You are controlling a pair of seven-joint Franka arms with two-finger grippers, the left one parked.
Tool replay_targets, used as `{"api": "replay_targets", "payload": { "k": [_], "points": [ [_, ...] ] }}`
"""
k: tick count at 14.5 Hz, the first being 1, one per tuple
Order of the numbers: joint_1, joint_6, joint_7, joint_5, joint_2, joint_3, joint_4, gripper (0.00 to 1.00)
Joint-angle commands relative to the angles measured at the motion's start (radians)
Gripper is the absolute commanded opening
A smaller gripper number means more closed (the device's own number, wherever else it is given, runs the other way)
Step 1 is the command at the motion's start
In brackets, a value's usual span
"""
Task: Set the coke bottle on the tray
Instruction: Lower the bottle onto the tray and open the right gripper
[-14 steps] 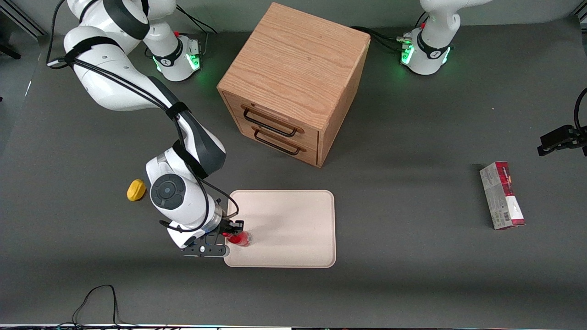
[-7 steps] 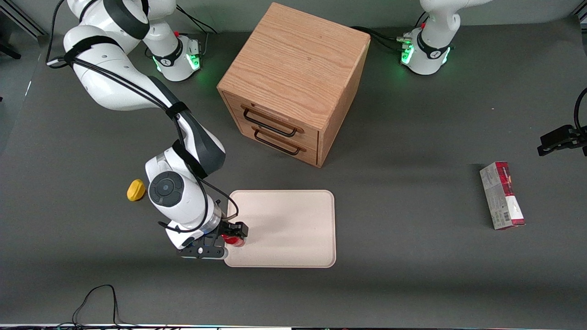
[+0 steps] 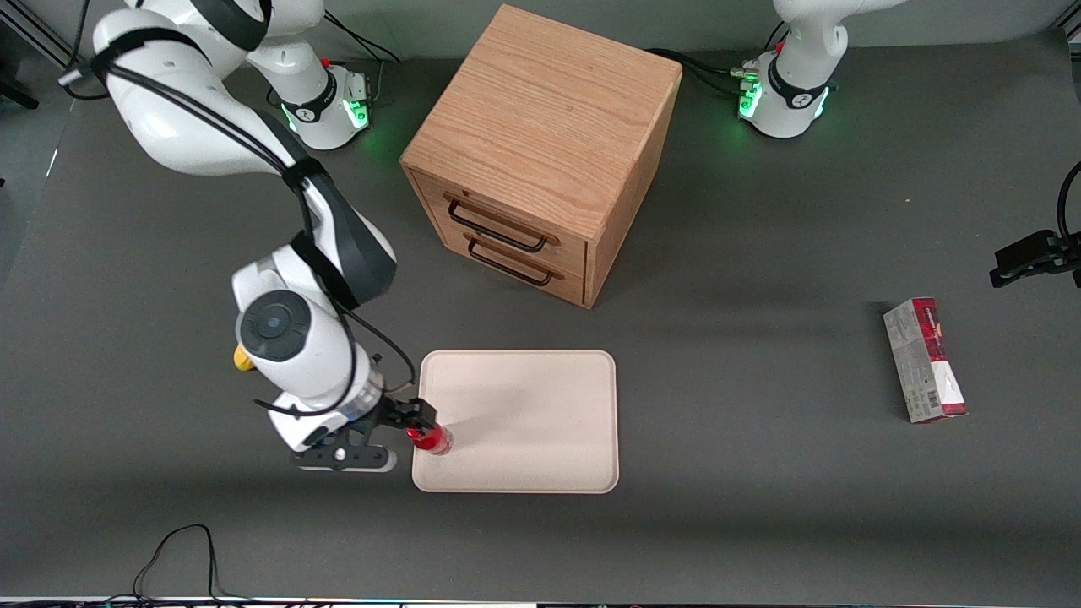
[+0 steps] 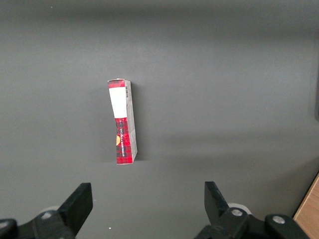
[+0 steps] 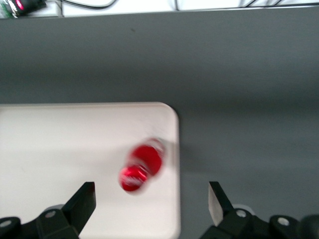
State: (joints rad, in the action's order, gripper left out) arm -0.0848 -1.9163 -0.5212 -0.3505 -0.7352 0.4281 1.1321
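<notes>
The coke bottle [image 3: 432,439], small and red with a red cap, stands upright on the beige tray [image 3: 540,414], close to the tray's edge at the working arm's end and near the corner nearest the front camera. My right gripper [image 3: 411,420] is raised above that edge, open and holding nothing. In the right wrist view the bottle [image 5: 141,167] is seen from above on the tray [image 5: 60,149], apart from both fingers, and the gripper [image 5: 151,194] stands wide open with the tray's edge between its fingers.
A wooden drawer cabinet [image 3: 540,152] stands farther from the front camera than the tray. A yellow lump [image 3: 241,361] peeks out beside my arm. A red-and-grey carton [image 3: 925,361] lies toward the parked arm's end; it also shows in the left wrist view [image 4: 122,122].
My gripper has opened and let go of the bottle, which now stands on the tray. The arm has risen and drawn back toward the working arm's end.
</notes>
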Motion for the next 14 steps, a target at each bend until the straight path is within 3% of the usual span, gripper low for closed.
{"api": "replay_targets", "payload": {
  "k": [1,3,4,8,14],
  "points": [
    [-0.009,0.104,0.215,0.236,0.196,-0.191,0.102,1.0],
    [-0.021,0.123,0.393,0.388,0.383,-0.323,0.28,1.0],
    [-0.038,0.126,0.441,0.416,0.478,-0.389,0.367,1.0],
    [-0.05,0.167,0.455,0.42,0.736,-0.472,0.597,1.0],
    [-0.049,0.241,0.448,0.404,0.772,-0.486,0.597,1.0]
  ]
}}
